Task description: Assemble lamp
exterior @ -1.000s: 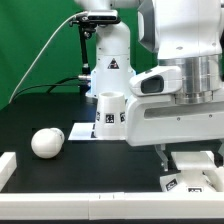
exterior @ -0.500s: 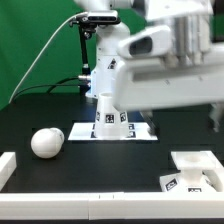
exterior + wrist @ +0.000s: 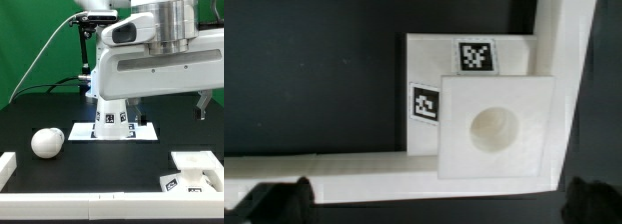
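Note:
The square stepped base lies at the front of the exterior view's right, against the white rail. In the wrist view the base shows its round hole and two tags, well below my fingers. The ball-shaped bulb rests on the black table at the left. The cone shade stands upright on the marker board. My gripper hangs high above the base. In the wrist view my gripper is open wide and empty, with dark fingertips at both edges.
A white rail borders the table at the left and along the front; its corner shows in the wrist view beside the base. The large white arm fills the upper right. A green screen and a camera stand are behind.
The arm has risen from low over the base at the front right to high above it. The base, bulb and shade have not moved.

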`<state>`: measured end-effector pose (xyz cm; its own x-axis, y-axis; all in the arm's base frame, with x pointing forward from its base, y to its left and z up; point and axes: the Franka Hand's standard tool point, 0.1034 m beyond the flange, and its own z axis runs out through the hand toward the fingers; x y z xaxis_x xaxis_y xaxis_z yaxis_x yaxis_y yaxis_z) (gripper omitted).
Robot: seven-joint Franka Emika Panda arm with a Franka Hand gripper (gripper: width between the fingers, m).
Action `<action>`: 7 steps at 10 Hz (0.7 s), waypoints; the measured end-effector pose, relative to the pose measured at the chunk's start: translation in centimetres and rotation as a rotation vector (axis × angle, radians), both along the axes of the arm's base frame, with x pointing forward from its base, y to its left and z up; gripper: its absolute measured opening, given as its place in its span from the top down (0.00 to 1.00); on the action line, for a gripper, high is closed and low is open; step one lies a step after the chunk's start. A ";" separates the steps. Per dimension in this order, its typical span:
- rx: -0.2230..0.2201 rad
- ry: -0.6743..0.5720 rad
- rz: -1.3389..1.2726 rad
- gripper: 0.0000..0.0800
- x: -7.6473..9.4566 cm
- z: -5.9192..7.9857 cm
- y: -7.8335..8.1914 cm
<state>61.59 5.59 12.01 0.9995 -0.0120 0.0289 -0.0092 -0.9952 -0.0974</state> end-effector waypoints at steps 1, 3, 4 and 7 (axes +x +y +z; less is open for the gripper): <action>0.010 0.016 -0.037 0.13 -0.7 -0.1 -1.6; -0.007 0.077 -0.176 0.13 -3.3 -0.6 -5.9; -0.004 0.092 -0.223 0.13 -3.9 -1.3 -8.3; -0.003 0.102 -0.220 0.13 -3.9 -1.3 -7.2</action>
